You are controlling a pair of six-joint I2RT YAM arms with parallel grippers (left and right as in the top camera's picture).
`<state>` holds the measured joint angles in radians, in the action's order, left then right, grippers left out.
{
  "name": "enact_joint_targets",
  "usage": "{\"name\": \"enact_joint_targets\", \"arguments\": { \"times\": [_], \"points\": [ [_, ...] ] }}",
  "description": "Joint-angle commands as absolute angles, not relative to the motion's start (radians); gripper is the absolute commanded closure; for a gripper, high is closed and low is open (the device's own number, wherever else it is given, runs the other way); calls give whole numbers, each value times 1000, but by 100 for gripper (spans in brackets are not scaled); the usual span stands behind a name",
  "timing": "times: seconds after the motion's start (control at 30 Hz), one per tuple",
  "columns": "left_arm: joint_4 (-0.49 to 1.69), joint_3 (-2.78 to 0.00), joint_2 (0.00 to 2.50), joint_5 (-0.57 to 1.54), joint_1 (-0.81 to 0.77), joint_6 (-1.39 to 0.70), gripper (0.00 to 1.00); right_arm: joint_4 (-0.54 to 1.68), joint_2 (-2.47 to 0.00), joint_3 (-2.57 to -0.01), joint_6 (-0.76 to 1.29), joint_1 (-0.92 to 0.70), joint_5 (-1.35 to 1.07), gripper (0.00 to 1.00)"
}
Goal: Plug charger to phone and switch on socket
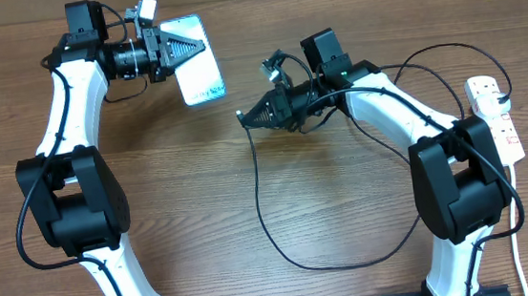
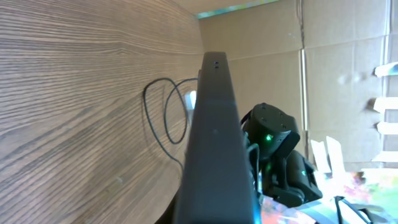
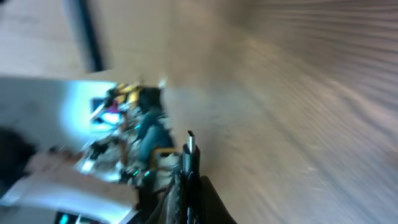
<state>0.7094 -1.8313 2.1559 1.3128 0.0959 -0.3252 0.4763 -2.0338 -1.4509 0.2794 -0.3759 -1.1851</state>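
The main risk from here lay in the meeting of plug and port: the right wrist view was smeared with motion blur, so the connector tip (image 3: 189,148) could easily arrive skewed or off-centre, scrape along the phone's (image 1: 198,75) edge and either push the handset round in its grip or bend the plug. The left fingers (image 1: 183,48) were clamped on the phone near one end only, leaving the far end unsupported, so a firm push there could lever it loose. The charger (image 1: 259,201) trailed in a long loop over the surface (image 1: 330,27) and ran close past the right arm, where it might snag and drag the plug back out of line. The right fingers (image 1: 263,113) were shut on the black connector, its small metal tip poking out beyond them. That tip sat near the phone's lower end, the one carrying small text, but apart from it, with bare wood between. From the left wrist the phone (image 2: 214,137) showed edge-on; which opening was the port I could not tell. The socket (image 1: 496,118) lay well apart at the right edge of the surface, untouched by either arm, its switching not yet done.
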Motion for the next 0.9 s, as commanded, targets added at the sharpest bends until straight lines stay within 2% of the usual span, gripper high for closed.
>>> {"name": "enact_joint_targets", "arguments": {
  "times": [0.0, 0.2, 0.4, 0.6, 0.73, 0.87],
  "points": [
    [691, -1835, 2124, 1389, 97, -412, 96, 421, -2006, -1454, 260, -388, -1378, 96],
    [601, -1835, 2124, 1424, 99, -580, 96, 332, -2006, -1454, 367, -385, -1389, 96],
    [601, -1835, 2124, 1327, 99, -680, 96, 200, -2006, -1454, 538, -385, -1389, 96],
    [665, -1835, 2124, 1242, 99, -622, 96, -33, -2006, -1454, 772, -383, -1397, 96],
    [764, -1835, 2124, 1171, 99, -550, 96, -59, -2006, -1454, 801, -380, -1385, 96],
    [901, -1835, 2124, 1007, 82, -512, 96, -55, -2006, -1454, 804, -394, -1301, 96]
  ]
}}
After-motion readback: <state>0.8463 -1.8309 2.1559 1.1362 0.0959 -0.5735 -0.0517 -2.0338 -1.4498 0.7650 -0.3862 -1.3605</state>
